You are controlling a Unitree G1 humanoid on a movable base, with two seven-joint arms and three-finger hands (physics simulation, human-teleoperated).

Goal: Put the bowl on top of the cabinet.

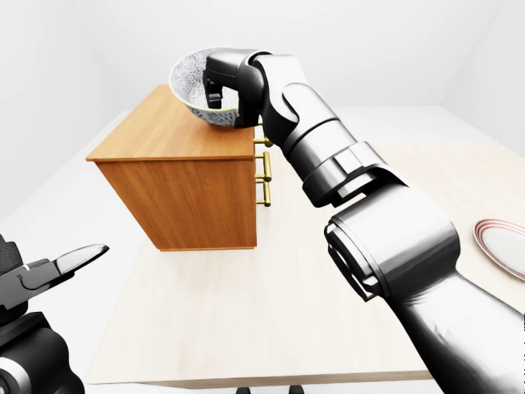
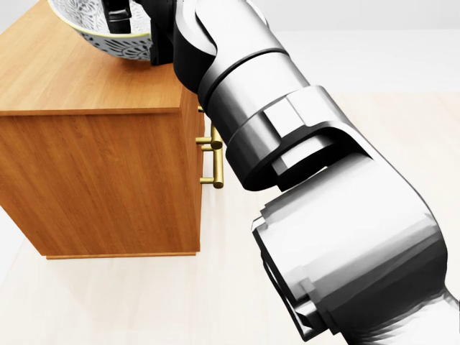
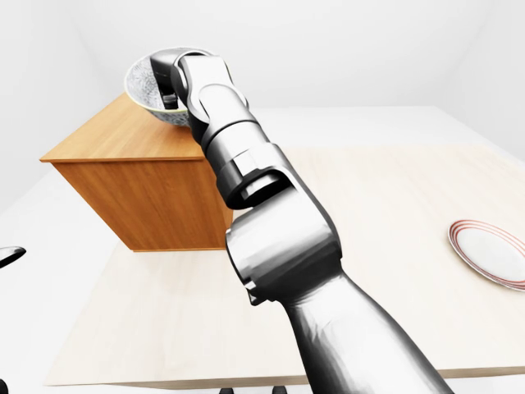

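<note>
Spreading under everything is the pale wooden desk, which carries the wooden cabinet at the upper left of the left-eye view, its brass drawer handles facing right. A red-rimmed plate lies well apart at the right edge. The right hand reaches over the cabinet's top, its fingers clamped on the near rim of the patterned bowl, some hooked inside and the rest outside the wall. The bowl is tilted, its mouth toward the camera, above the cabinet's far right corner; whether its base touches the top I cannot tell. It looks like glazed ceramic: rigid, fairly light, slippery and likely to chip, so the rim pinch suits it and it should be levelled before release. The left hand hangs at the lower left, fingers apart, holding nothing.
</note>
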